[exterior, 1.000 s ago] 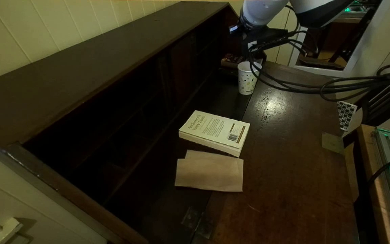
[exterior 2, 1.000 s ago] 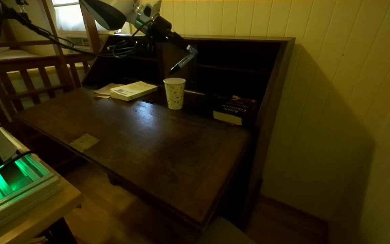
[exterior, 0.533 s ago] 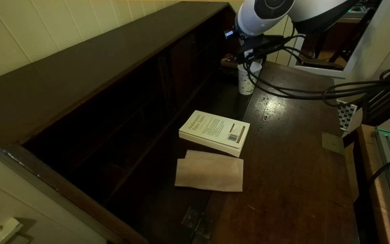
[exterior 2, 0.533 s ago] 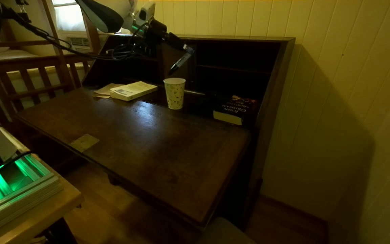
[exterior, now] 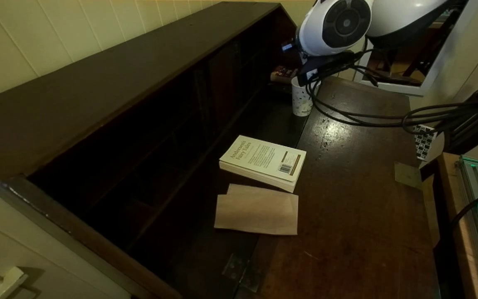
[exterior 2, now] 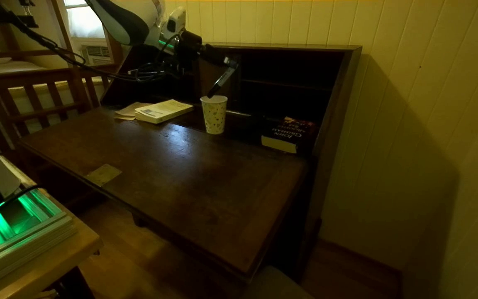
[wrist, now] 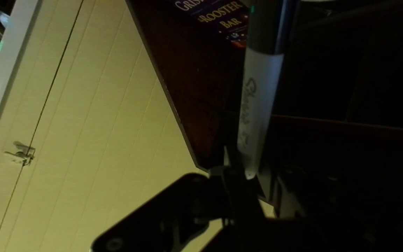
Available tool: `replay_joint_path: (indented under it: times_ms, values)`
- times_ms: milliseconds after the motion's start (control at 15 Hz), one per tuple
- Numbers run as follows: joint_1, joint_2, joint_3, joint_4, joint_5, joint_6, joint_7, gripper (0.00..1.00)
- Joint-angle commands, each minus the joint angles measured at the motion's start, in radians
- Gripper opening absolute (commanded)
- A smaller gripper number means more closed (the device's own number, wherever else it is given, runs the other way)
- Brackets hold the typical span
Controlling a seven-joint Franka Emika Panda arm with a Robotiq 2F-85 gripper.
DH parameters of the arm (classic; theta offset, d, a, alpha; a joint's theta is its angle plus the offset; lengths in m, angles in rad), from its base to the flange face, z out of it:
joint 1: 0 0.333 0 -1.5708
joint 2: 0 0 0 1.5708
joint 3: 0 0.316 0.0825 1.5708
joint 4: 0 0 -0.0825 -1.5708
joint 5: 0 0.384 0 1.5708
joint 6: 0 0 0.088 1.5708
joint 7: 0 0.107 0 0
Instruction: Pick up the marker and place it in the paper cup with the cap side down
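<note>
The paper cup (exterior 2: pixel 214 116) stands upright on the desk, white with small printed flecks; in an exterior view cables and the wrist partly cover the cup (exterior: pixel 301 99). My gripper (wrist: pixel 248 162) is shut on the white end of the marker (wrist: pixel 259 94). Tilted, the marker (exterior 2: pixel 223 79) hangs with its dark cap pointing down at the cup's mouth. The cap's tip meets the left part of the rim in that picture; whether it is inside, above or behind the rim I cannot tell. The arm hides the marker in an exterior view.
A pale book (exterior: pixel 264 162) and folded brown paper (exterior: pixel 257 211) lie on the desk, left of the cup in an exterior view. A dark thick book (exterior 2: pixel 288 135) lies to its right. Shelves (exterior 2: pixel 288 83) rise behind, and loose cables (exterior: pixel 371 116) hang from the arm.
The gripper has come down slightly with the marker, bringing the dark cap from above the cup to the level of its rim. The arm has tilted and lowered; the cup has stayed put.
</note>
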Motion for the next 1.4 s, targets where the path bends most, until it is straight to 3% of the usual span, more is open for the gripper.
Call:
replay_joint_path:
  times_ms: [0, 533, 1333]
  values:
    - [-0.015, -0.011, 0.035, -0.035, -0.075, -0.048, 0.092, 0.04]
    - [-0.014, 0.005, 0.06, -0.079, -0.167, -0.142, 0.189, 0.04]
    - [-0.009, 0.077, 0.094, -0.069, -0.174, -0.238, 0.274, 0.04]
